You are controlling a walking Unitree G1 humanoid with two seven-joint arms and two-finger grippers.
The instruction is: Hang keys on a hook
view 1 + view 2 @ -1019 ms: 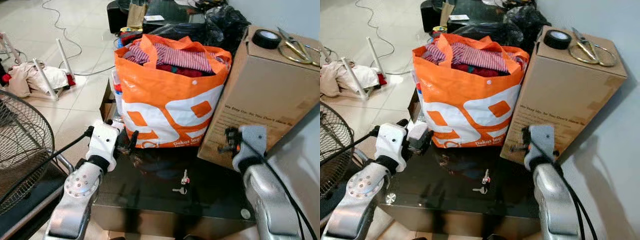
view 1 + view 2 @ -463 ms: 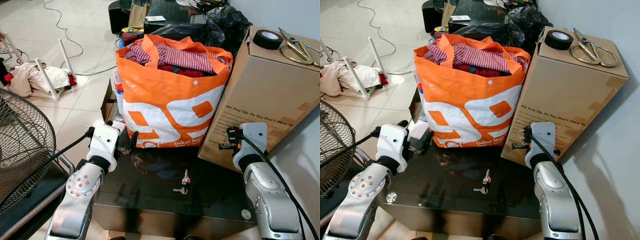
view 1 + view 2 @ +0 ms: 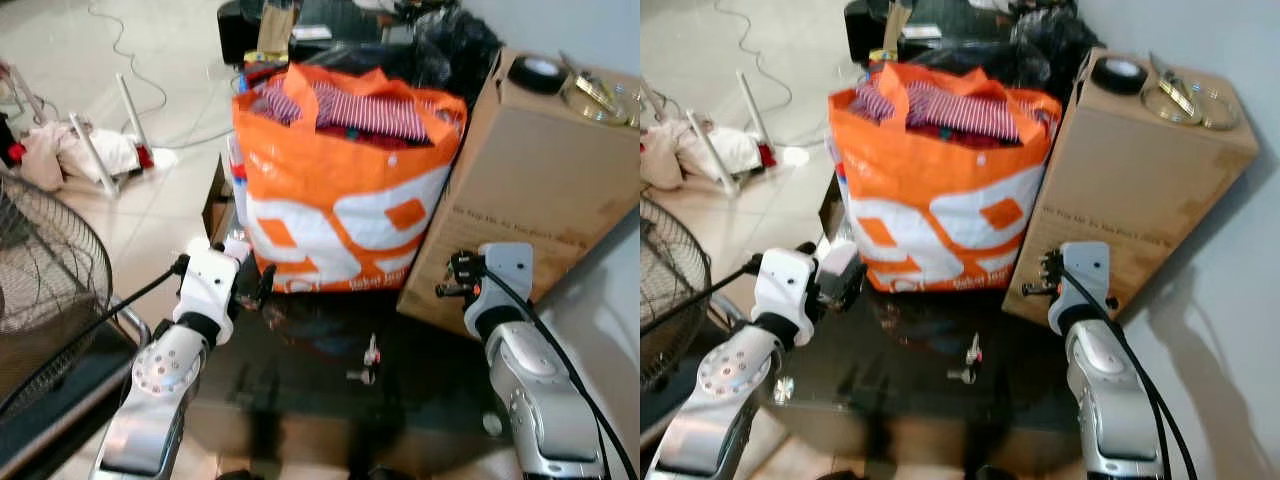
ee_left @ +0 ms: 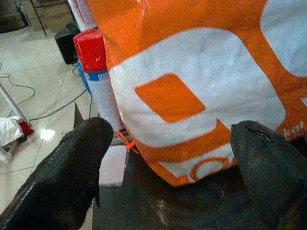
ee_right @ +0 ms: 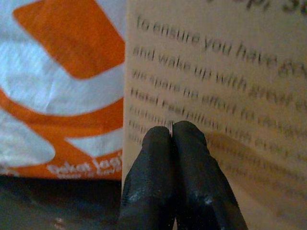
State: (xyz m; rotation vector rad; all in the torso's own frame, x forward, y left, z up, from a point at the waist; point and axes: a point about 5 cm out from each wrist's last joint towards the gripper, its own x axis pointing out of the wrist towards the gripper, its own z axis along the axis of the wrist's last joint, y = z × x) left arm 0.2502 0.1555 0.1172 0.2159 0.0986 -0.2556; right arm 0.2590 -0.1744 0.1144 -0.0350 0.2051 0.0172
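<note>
1. The keys [image 3: 368, 362] are seen low in the middle of the left eye view, lying on the dark glass table [image 3: 300, 400], free of both grippers.
2. The right gripper [image 5: 175, 125] is raised at the right of the keys, close to the cardboard box [image 3: 530, 190]. In the right wrist view its two black fingers [image 5: 153, 182] are pressed together, and a thin metal edge is seen between the tips; what it is cannot be told.
3. The left gripper [image 4: 168, 143] is held at the left of the keys, in front of the orange and white bag [image 3: 340, 200]. Its fingers [image 4: 72, 177] are spread wide and nothing is between them.
4. The bag stands at the centre of the frame, filled with striped clothes [image 3: 365, 105], and it is touching the box at its right.
5. A spray can with a red cap [image 4: 93, 72] is seen just beside the bag in the left wrist view.
6. On top of the box, at the upper right, a roll of black tape [image 3: 535, 72] and scissors [image 3: 600, 95] are placed.
7. A fan grille [image 3: 45, 290] is seen at the left edge.
</note>
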